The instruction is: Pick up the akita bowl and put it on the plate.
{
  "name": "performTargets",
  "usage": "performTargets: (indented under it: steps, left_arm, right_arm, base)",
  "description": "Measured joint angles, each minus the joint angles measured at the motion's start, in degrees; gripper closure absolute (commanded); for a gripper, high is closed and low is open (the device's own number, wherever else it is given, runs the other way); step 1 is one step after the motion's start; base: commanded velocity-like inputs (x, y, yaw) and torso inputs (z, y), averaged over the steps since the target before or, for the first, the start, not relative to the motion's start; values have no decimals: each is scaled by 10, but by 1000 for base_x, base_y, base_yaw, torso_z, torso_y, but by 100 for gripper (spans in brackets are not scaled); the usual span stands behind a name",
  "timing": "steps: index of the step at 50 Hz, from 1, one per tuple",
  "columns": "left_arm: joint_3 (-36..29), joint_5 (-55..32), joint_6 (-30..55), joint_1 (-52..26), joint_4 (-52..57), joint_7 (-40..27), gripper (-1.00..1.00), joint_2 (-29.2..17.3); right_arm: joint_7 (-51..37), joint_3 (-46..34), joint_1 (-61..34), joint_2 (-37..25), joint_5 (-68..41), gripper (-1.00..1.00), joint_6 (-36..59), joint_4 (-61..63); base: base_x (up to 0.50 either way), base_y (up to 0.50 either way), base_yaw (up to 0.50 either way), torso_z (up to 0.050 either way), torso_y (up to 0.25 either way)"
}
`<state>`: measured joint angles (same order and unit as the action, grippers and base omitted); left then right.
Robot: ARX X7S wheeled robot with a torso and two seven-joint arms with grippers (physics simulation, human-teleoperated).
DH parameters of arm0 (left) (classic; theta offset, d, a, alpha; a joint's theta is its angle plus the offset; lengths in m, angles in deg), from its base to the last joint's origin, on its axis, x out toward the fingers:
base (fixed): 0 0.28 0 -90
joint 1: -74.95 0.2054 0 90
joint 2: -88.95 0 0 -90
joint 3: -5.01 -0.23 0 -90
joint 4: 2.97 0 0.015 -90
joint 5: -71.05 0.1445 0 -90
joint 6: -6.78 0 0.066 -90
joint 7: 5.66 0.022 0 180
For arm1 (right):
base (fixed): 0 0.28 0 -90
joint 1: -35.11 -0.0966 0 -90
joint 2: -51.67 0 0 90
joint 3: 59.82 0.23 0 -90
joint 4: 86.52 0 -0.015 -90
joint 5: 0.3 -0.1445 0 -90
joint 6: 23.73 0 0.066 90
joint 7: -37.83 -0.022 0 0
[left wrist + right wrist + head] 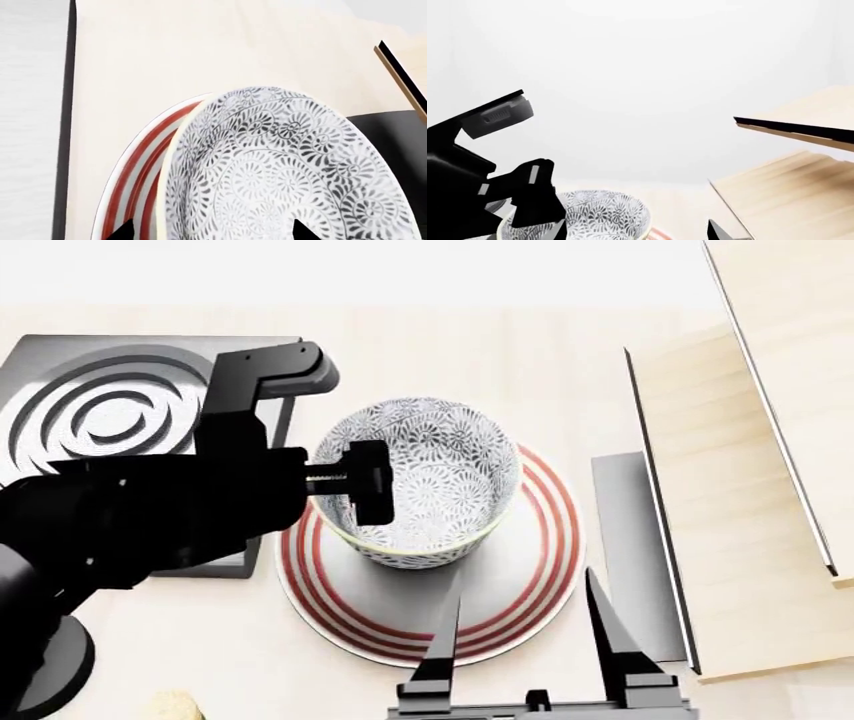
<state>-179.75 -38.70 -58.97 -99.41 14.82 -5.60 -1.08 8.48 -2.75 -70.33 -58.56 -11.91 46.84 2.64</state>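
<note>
The akita bowl [424, 483] sits over the red rings at the back of the plate [534, 570]. The left gripper [360, 482] straddles the bowl's left rim, one finger inside; whether it grips I cannot tell. Best release by spreading the fingers fully, then lifting straight up. The right gripper [523, 635] hangs open near the plate.

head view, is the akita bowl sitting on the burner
No, the akita bowl sits on the plate, beside the burner.
</note>
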Motion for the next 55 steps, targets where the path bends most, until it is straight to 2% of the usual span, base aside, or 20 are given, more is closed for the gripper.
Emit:
performTargets:
  steps: [31,37,55]
  left_arm:
    - [4,56,-25,-60,12,-13,-100,-6]
    - [18,62,-50,-80,130,-62,-100,-72]
    - [70,86,-126,-129,531,-229,-100,-315]
  right_arm:
    - [-2,-4,0,0,0,-100,0,2]
    - [-4,-4,1,-2,1,-100,3,10]
    - [-19,4,1,-19,7,-100,31,61]
  base:
    - [0,0,0,0,0]
    - [0,0,0,0,0]
    - [0,0,0,0,0]
